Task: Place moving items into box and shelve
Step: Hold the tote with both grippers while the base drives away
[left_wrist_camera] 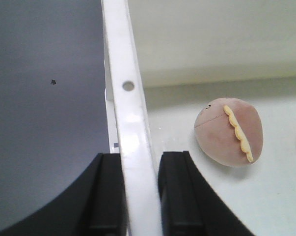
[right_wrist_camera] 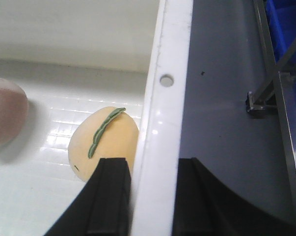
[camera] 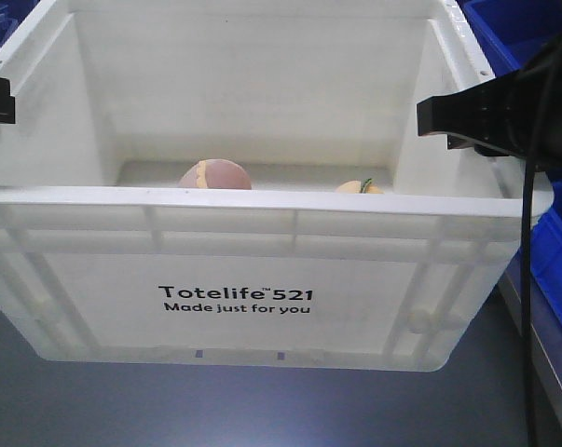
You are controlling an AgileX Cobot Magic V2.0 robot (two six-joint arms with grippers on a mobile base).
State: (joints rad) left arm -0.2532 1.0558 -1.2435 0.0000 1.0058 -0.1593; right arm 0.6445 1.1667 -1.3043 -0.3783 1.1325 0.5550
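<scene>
With the pink toy (left_wrist_camera: 228, 130) and the yellow toy (right_wrist_camera: 106, 140) lying apart in the box (camera: 262, 270), my left hand (left_wrist_camera: 142, 162) and my right hand (right_wrist_camera: 155, 167) each pinched an opposite side rim, a hold seemingly meant to carry it level to a shelf.

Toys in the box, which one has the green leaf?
The pale yellow toy by the right pincer; the pinkish-brown toy has a wavy yellow strip instead.

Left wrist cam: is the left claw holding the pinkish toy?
No: the left claw has a finger on each side of the rim of the crate, while the pinkish toy lies on the crate floor, apart from it.
</scene>
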